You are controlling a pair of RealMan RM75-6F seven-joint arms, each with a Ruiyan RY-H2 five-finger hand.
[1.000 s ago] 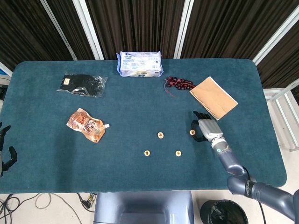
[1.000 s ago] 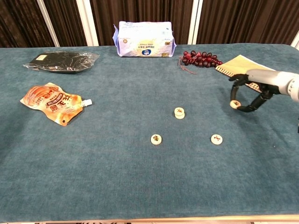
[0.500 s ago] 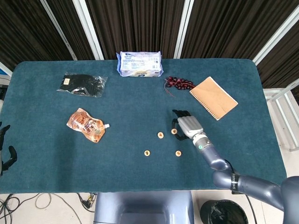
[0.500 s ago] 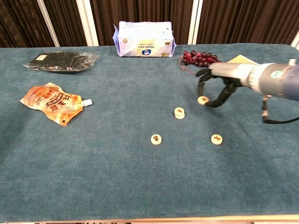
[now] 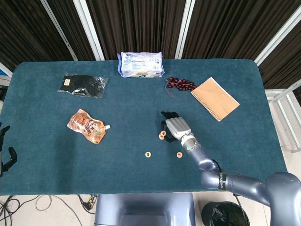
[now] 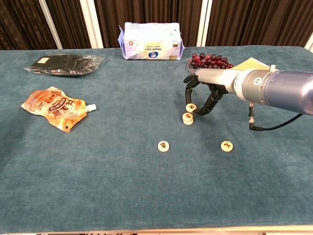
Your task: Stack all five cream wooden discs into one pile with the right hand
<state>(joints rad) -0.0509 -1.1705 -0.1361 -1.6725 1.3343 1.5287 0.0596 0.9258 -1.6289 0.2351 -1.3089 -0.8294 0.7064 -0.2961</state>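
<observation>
My right hand (image 6: pixel 208 88) pinches one cream wooden disc (image 6: pixel 190 107) between its fingertips and holds it just above and slightly right of a small pile of discs (image 6: pixel 187 118) in mid-table. In the head view the same right hand (image 5: pixel 173 127) hangs over the pile (image 5: pixel 162 137), and the held disc (image 5: pixel 164 133) shows at its fingertips. Two single discs lie flat nearer the front edge, one to the left (image 6: pixel 164 146) and one to the right (image 6: pixel 226 146). At the table's far left edge my left hand (image 5: pixel 4 151) holds nothing.
Along the back stand a white tissue pack (image 5: pixel 140 64), a black packet (image 5: pixel 82 85), a dark red bunch of grapes (image 5: pixel 180 84) and a tan notebook (image 5: pixel 215 98). An orange pouch (image 5: pixel 88 126) lies at mid-left. A black bin (image 5: pixel 225 214) sits below the front edge.
My right hand has carried the pinched disc leftward, from near the notebook to just above the small pile. The other discs and my left hand have stayed put.
</observation>
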